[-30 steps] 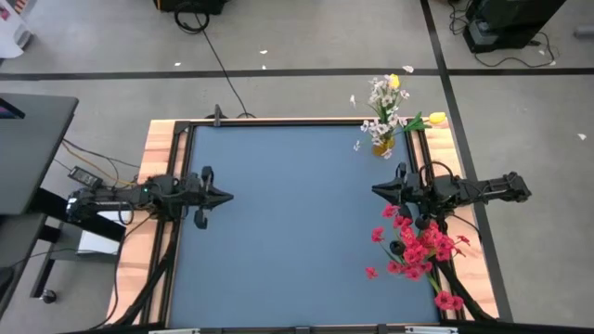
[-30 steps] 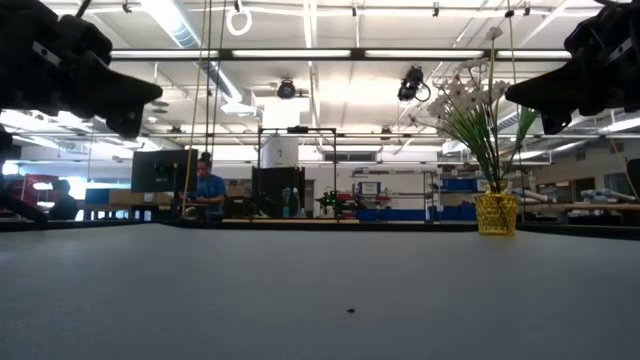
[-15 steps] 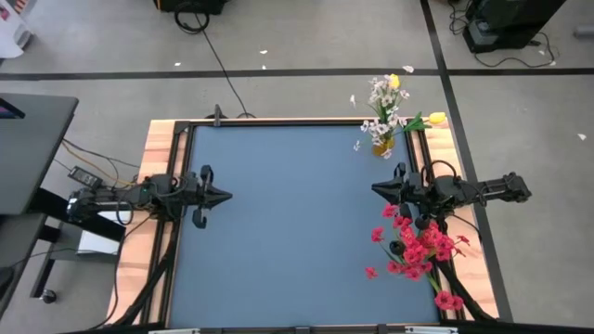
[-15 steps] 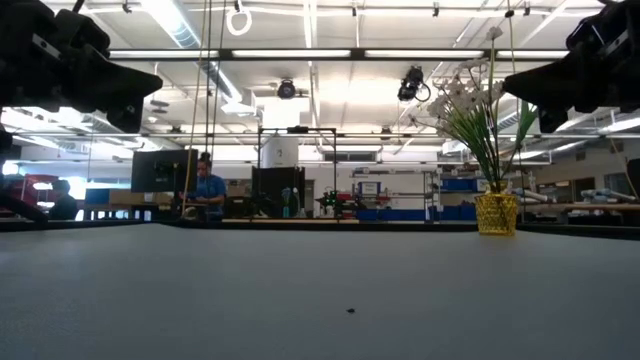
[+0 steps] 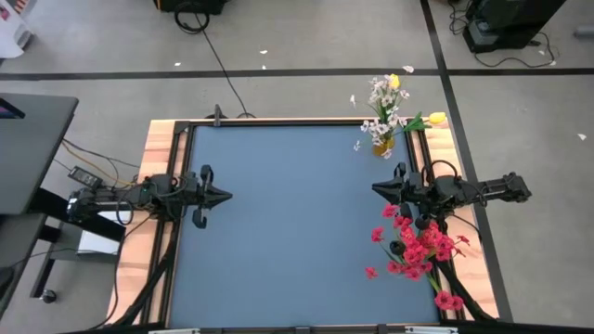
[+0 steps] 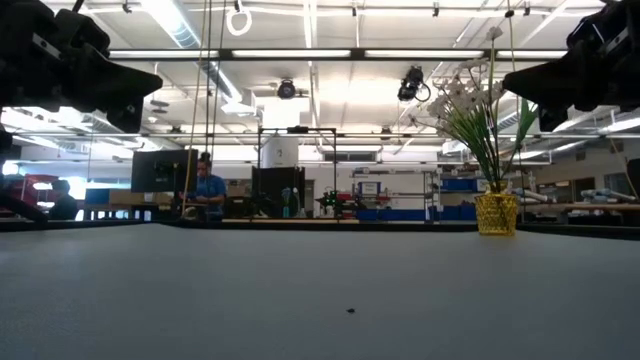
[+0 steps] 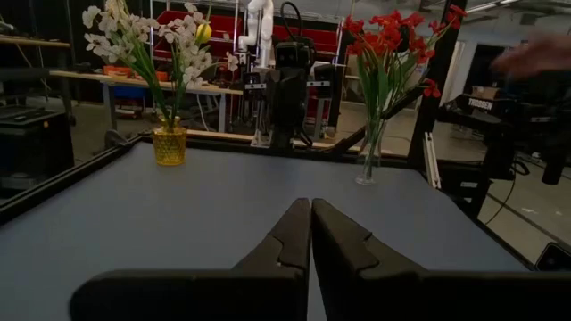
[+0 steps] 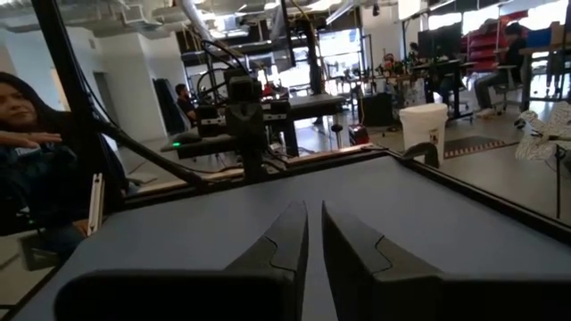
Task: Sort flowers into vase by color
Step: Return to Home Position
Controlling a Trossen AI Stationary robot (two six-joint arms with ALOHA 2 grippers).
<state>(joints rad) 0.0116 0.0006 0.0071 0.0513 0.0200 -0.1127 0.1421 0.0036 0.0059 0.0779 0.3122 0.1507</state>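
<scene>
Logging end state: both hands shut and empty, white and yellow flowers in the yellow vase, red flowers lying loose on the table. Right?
No. The red flowers stand in a clear vase, as the left wrist view shows. The right hand is slightly open. The rest holds: left hand shut, both hands empty, white and yellow flowers in the yellow vase.

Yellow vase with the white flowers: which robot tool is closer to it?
The right tool. It is close to the yellow vase, on the same side; the left tool is across the table.
</scene>
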